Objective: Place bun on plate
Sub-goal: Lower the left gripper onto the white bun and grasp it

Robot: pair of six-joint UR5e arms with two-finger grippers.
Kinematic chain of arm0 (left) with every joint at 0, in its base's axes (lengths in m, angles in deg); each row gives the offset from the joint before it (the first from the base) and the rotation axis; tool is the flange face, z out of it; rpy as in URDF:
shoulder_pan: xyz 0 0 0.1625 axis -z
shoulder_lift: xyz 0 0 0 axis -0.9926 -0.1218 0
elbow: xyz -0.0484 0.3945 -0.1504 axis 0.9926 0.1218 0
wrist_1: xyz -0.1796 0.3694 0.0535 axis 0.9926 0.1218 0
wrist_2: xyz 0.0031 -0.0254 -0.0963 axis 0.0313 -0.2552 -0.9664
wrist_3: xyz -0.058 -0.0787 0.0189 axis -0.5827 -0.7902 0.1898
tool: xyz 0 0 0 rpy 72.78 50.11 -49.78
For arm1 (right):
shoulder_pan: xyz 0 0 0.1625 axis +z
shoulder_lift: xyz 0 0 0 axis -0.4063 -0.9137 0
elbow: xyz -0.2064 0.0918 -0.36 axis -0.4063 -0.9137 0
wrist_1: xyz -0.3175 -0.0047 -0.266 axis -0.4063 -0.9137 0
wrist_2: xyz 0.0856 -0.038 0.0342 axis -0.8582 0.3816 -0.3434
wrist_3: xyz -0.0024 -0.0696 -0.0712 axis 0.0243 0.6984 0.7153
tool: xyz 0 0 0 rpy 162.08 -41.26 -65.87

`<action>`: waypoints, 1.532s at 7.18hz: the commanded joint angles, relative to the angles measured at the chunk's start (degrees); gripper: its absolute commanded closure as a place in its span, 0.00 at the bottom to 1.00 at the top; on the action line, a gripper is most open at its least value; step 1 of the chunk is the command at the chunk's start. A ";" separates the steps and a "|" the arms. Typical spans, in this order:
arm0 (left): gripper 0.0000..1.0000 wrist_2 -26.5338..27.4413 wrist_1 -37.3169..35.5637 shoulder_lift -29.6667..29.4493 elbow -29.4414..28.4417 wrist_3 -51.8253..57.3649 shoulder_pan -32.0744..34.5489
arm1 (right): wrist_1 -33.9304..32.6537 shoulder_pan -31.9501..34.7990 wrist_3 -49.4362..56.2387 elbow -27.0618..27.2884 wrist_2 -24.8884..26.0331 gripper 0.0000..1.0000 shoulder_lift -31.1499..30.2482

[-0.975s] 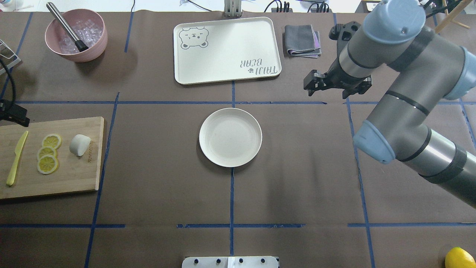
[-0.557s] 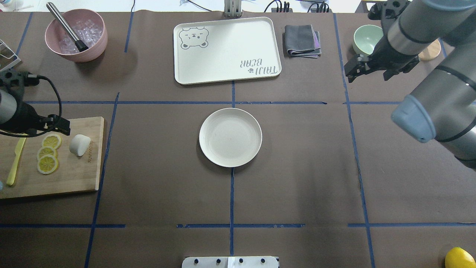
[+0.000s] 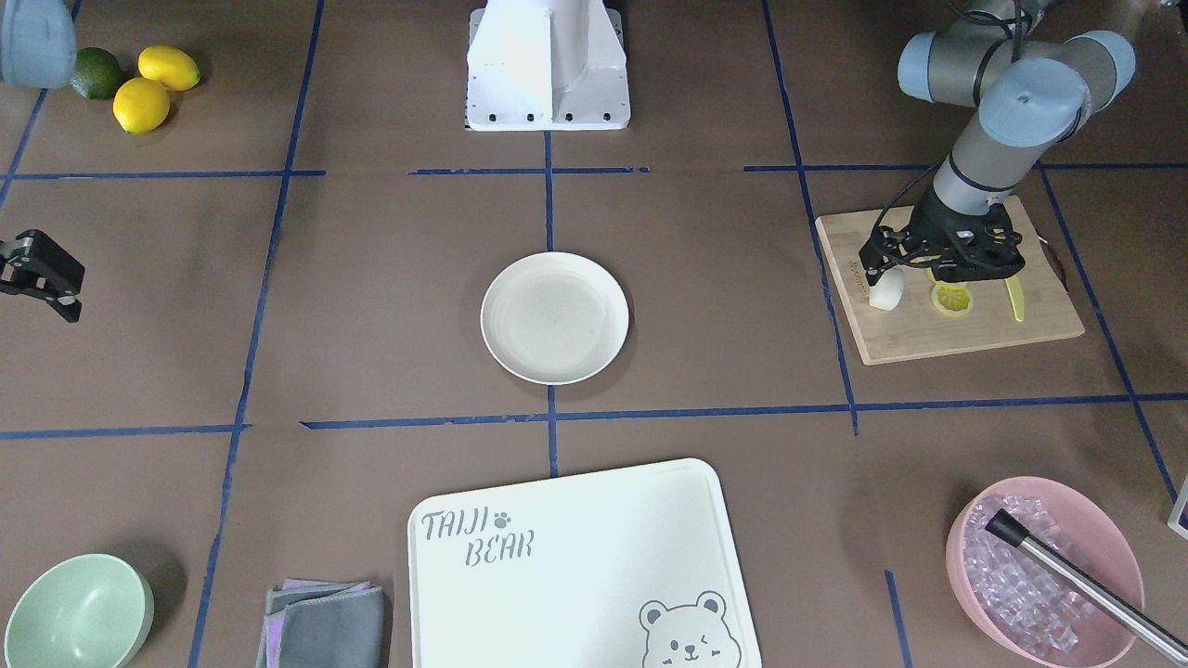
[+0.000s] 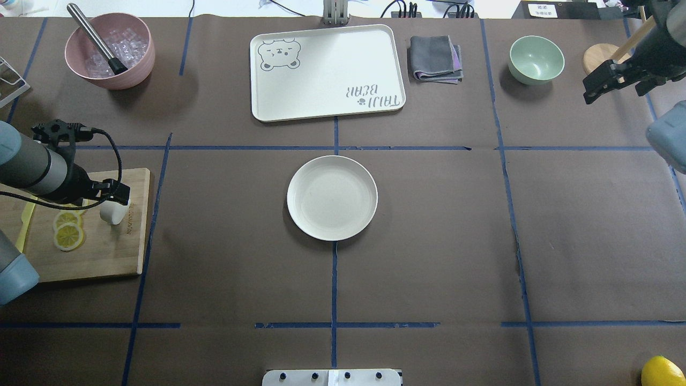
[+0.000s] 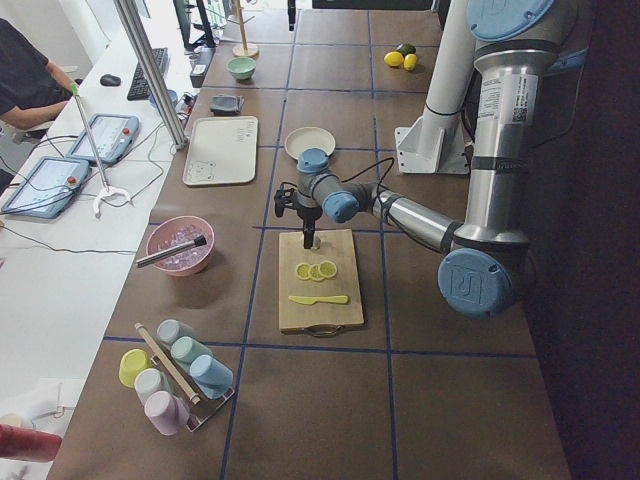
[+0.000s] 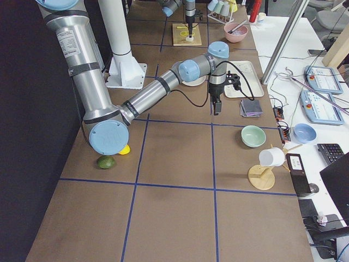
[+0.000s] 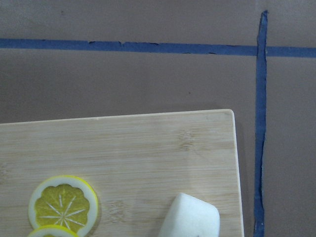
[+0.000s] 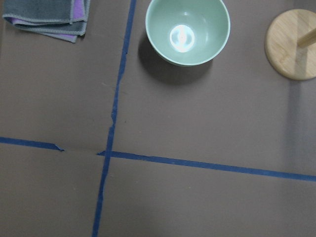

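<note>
The left gripper (image 4: 119,192) is hanging just over the bun (image 4: 113,213) on the cutting board (image 4: 102,252), and the plate (image 4: 291,197) is lying well apart. Its fingers, and the right gripper (image 4: 592,92) fingers, are apart.

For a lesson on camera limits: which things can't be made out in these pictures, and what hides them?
Left hand: open, but overhead, its body covers the jaws, and its wrist view shows none.
Bun: cut by the wrist view's bottom edge.
Knife: partly under the left arm overhead.
Right hand: cut by the front view's left edge.
</note>
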 commanded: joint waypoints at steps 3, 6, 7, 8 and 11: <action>0.00 0.06 0.05 -2.03 -3.03 0.03 -1.48 | -1.32 1.68 2.46 0.03 -0.07 0.00 -0.68; 0.12 -0.03 0.13 -1.94 -2.86 -0.23 -1.48 | -1.32 1.77 2.46 0.12 -0.07 0.00 -0.50; 0.20 -0.03 0.13 -1.94 -2.77 -0.23 -1.39 | -1.32 1.77 2.46 0.12 -0.07 0.00 -0.50; 0.30 -0.03 0.13 -1.68 -2.51 -0.23 -1.39 | -1.32 1.77 2.37 0.04 -0.16 0.00 -0.50; 0.48 -0.03 0.13 -1.42 -2.51 -0.14 -1.39 | -1.32 1.77 2.37 0.12 -0.16 0.00 -0.41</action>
